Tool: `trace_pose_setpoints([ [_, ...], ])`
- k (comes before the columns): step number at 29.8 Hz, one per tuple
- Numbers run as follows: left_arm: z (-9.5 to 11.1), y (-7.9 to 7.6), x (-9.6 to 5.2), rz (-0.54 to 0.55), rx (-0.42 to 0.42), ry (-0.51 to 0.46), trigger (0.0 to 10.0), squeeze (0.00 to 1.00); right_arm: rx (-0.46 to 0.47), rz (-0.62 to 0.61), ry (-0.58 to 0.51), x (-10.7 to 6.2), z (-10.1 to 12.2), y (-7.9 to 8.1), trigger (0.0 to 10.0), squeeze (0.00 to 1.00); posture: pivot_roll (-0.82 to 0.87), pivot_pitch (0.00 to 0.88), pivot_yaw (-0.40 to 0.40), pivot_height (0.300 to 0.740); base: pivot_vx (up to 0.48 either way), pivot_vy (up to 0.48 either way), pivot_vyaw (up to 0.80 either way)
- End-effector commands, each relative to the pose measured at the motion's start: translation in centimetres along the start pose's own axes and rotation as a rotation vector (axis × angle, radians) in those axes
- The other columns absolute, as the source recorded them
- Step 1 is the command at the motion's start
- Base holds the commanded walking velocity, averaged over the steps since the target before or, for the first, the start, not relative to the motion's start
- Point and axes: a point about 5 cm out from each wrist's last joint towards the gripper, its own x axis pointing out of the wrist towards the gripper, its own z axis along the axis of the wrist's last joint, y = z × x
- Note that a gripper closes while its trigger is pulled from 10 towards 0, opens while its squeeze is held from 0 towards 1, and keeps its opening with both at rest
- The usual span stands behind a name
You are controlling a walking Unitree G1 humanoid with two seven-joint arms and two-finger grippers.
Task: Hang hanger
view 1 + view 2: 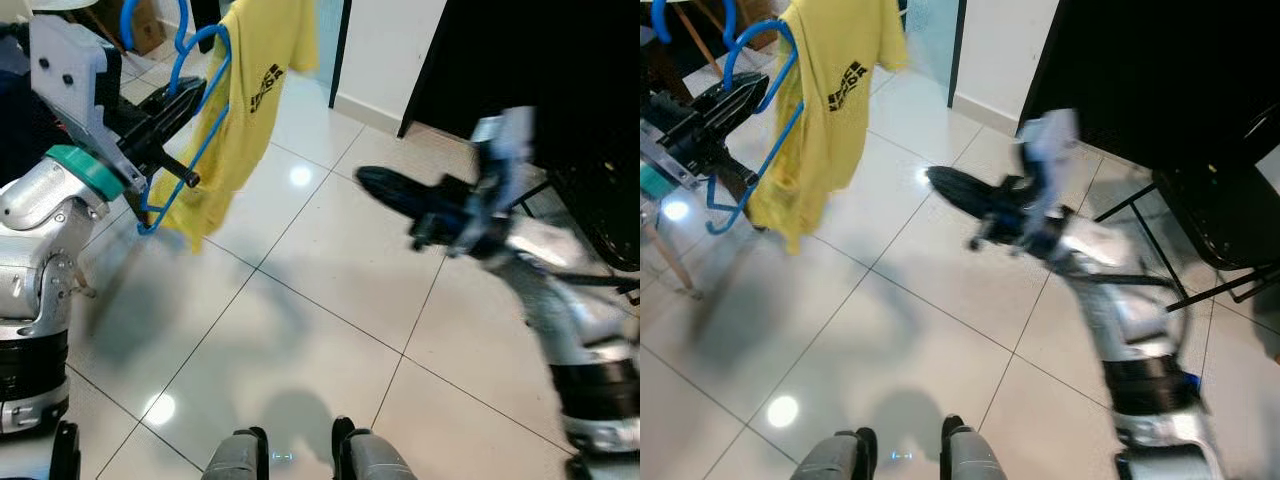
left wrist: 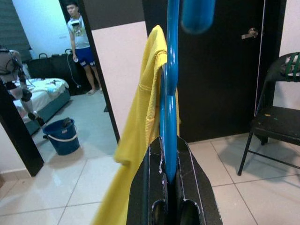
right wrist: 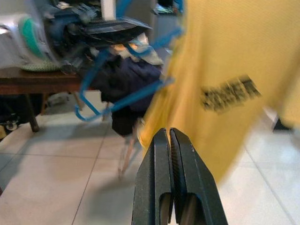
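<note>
1. The left gripper [image 1: 185, 95] is clenched on the blue hanger [image 1: 190, 110], its fingers pinching the frame just below the hook, as the left wrist view shows
2. The hanger is held up in the air at the robot's left, above the tiled floor [image 1: 300, 300], with a yellow shirt [image 1: 245, 100] draped over it and hanging down one side
3. The right gripper [image 3: 171, 140] has its fingers pressed together with nothing between them; it hangs in front of the shirt, apart from it, and looks blurred
4. To do the step well, the robot likely needs to keep the grasp firm, hold the hook upright and free, and avoid swinging, since the shirt sits lopsided and could slide off
5. No rail shows, so the place to hang cannot be told
6. A blue bucket [image 2: 63, 136] stands by a bed [image 2: 44, 96] in the room behind; its contents cannot be made out
7. A person [image 2: 80, 47] stands there too
</note>
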Motion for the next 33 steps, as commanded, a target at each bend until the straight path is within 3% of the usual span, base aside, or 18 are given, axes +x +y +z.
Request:
trace_pose_setpoints([
  [1, 1.4, -0.2, 0.4, -0.004, 0.036, -0.072, 10.0, 0.00, -0.033, -0.044, -0.046, 1.0, 0.3, 0.3, 10.0, 0.00, 0.06, 0.138, 0.014, 0.740, 0.000, 0.000, 0.00],
  [10, 1.2, -1.2, 0.9, -0.029, 0.031, -0.086, 10.0, 0.00, -0.119, -0.143, -0.162, 3.1, 2.0, 0.6, 10.0, 0.00, 0.06, 0.132, 0.012, 0.740, 0.000, 0.000, 0.00],
  [12, 0.7, -1.9, 1.6, -0.026, 0.000, -0.098, 10.0, 0.00, -0.235, -0.170, -0.163, 3.9, 2.4, 0.9, 10.0, 0.00, 0.06, 0.127, 0.015, 0.740, 0.000, 0.000, 0.00],
  [15, 0.8, -2.3, 2.1, -0.029, -0.022, -0.114, 10.0, 0.00, -0.267, -0.208, -0.145, 4.1, 2.0, 0.8, 10.0, 0.00, 0.05, 0.124, 0.020, 0.740, 0.000, 0.000, 0.00],
  [16, 0.9, -2.7, 2.6, -0.040, -0.037, -0.126, 10.0, 0.00, -0.289, -0.243, -0.129, 4.3, 1.6, 0.6, 10.0, 1.00, 0.05, 0.124, 0.022, 0.740, 0.000, 0.000, 0.00],
  [24, 0.9, -4.6, 4.4, -0.112, -0.090, -0.133, 10.0, 0.00, -0.303, -0.281, -0.076, 4.8, -0.3, 1.3, 10.0, 1.00, 0.06, 0.128, 0.034, 0.740, 0.000, 0.000, 0.00],
  [25, 0.8, -5.3, 4.6, -0.155, -0.109, -0.129, 10.0, 0.00, -0.338, -0.342, -0.045, 5.0, -0.7, 1.1, 10.0, 0.00, 0.05, 0.132, 0.039, 0.740, 0.000, 0.000, 0.00],
  [26, 0.8, -5.8, 4.5, -0.197, -0.126, -0.128, 10.0, 0.00, -0.376, -0.397, -0.029, 5.0, -0.8, 0.8, 10.0, 0.00, 0.06, 0.132, 0.040, 0.740, 0.000, 0.000, 0.00],
  [29, 0.8, -5.8, 4.5, -0.197, -0.126, -0.128, 10.0, 0.00, -0.376, -0.397, -0.029, 5.0, -0.8, 0.8, 10.0, 0.00, 0.06, 0.132, 0.040, 0.740, 0.000, 0.000, 0.00],
  [31, 0.7, -6.5, 4.1, -0.276, -0.135, -0.121, 10.0, 0.00, -0.456, -0.522, -0.023, 4.7, -0.5, -0.5, 10.0, 0.00, 0.06, 0.134, 0.042, 0.740, 0.000, 0.000, 0.00],
  [33, 0.7, -6.3, 3.6, -0.300, -0.120, -0.108, 10.0, 0.00, -0.482, -0.503, -0.027, 4.2, -0.2, -1.0, 10.0, 0.00, 0.06, 0.136, 0.042, 0.740, 0.000, 0.000, 0.00],
])
